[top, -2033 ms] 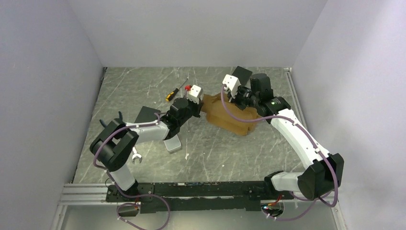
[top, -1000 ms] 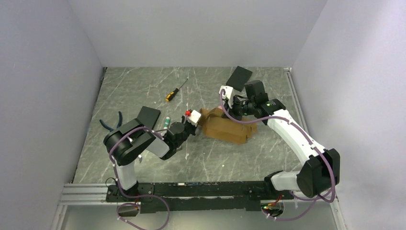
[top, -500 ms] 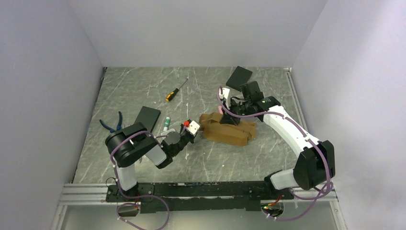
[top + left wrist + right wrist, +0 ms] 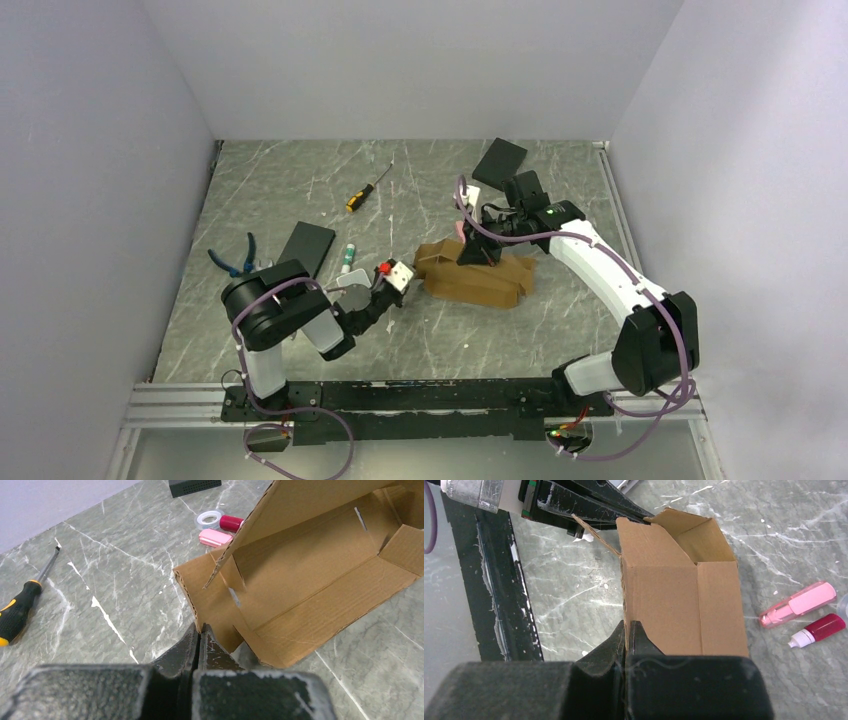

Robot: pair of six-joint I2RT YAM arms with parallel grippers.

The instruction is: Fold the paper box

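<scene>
Pulled back toward my base, my left tool (image 4: 199, 632) now sits left of centre, fingers closed on a flap's edge at the open end of the paper box (image 4: 492, 281) lying mid-frame on the table (image 4: 300, 190). My right tool (image 4: 629, 630), also closed on a cardboard edge, has dropped onto the box's top, probably to steady it for folding.

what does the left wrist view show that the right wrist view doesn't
Only left wrist: the screwdriver and the paper box seen from its open inside. Only right wrist: the black rail and the box's closed outer side. Both: the paper box, the pink item, a tape roll and the red bottle on the marbled table.
</scene>
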